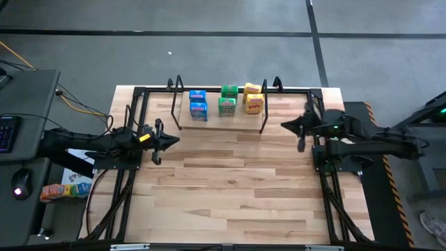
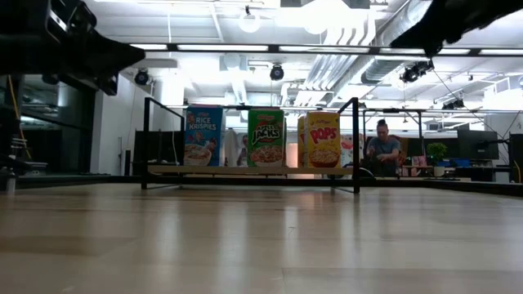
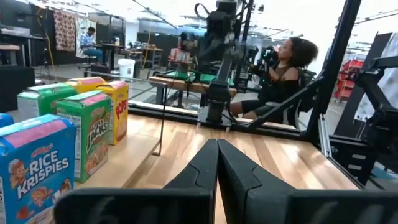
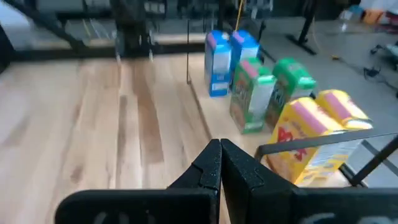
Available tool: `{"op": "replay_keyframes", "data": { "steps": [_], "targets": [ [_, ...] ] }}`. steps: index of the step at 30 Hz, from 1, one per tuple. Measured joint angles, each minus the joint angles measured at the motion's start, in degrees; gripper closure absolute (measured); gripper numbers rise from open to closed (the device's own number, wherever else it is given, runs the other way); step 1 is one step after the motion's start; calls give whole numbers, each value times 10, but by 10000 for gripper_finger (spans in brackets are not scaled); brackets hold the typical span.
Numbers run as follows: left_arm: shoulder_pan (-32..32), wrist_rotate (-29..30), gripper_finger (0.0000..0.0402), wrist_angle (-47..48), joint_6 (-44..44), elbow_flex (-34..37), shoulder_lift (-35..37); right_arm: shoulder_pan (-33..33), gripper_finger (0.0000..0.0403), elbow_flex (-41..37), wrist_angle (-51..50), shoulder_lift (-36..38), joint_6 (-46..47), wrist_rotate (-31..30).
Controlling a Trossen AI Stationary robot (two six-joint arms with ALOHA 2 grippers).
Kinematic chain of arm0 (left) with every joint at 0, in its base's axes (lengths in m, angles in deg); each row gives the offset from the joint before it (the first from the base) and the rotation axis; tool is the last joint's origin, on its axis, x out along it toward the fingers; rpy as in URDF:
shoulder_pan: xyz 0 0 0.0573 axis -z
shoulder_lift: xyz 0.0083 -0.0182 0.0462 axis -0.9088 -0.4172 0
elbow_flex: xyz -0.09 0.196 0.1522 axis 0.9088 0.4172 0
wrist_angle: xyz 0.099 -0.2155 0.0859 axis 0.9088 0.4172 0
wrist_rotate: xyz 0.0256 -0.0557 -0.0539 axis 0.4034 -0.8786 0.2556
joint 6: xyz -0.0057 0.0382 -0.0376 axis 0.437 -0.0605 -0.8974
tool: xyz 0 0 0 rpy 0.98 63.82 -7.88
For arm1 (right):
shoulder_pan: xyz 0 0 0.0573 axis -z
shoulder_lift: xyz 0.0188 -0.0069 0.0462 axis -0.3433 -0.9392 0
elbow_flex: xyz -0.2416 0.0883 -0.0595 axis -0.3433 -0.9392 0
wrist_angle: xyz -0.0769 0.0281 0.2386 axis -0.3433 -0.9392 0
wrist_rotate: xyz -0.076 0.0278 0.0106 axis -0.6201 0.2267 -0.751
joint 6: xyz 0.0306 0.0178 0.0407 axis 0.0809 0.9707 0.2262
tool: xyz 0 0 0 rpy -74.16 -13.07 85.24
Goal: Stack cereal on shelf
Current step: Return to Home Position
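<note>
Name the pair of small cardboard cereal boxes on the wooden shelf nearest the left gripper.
The blue pair, at the shelf end toward the left gripper; the green pair and yellow-orange pair stand farther.

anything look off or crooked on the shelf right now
Nearly nothing: six cereal boxes stand upright on the shelf in colour pairs. The rear yellow box sits shifted slightly toward the green boxes, not squarely behind the front Pops box.
</note>
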Motion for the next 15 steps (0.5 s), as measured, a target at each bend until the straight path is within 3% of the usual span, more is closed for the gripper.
{"op": "replay_keyframes", "data": {
  "steps": [4,8,15],
  "targets": [
    [0,1,401,2,2,0,-2,4,403,-30,43,72,1,45],
    [0,1,401,2,4,0,-2,3,403,-138,158,133,9,88],
    [0,1,401,2,4,0,-2,2,403,-279,313,171,32,111]
  ]
}}
